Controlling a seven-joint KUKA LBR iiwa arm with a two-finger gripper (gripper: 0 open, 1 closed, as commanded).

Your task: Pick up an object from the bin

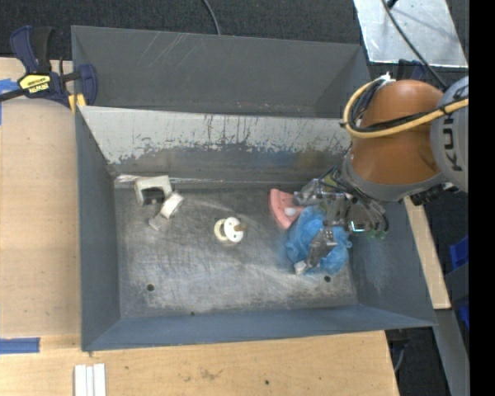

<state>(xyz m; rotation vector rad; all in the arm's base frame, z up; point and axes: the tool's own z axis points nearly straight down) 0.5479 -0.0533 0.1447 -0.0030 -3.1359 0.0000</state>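
The gripper is low in the bin, at the 3 o'clock side of the floor. It sits right on top of a blue crumpled thing, perhaps a soft bag or a cloth. Its metal tip is sunk among the blue folds, so I cannot tell whether the gripper is wide or narrow, nor whether it has hold of anything. Above it, towards 1 o'clock, the arm's rounded orange cover hangs over the bin's right wall, with a yellow and black cable looped round its top.

The blue crumpled thing lies close to the foot of the right wall and spreads a little towards 6 o'clock from the gripper. At 11 o'clock from it, touching its upper edge, lies a pink thing, flat and rounded, partly tucked under the gripper's body.

The rest of the floor holds a few loose items, well apart from the gripper. A white ring with a yellowish mark lies near the middle, at 9 o'clock from the blue thing. Further out, at 10 o'clock near the back-left corner, stands a white bracket. A small white piece lies just beside it at its 5 o'clock. Both are near the foot of the back wall.
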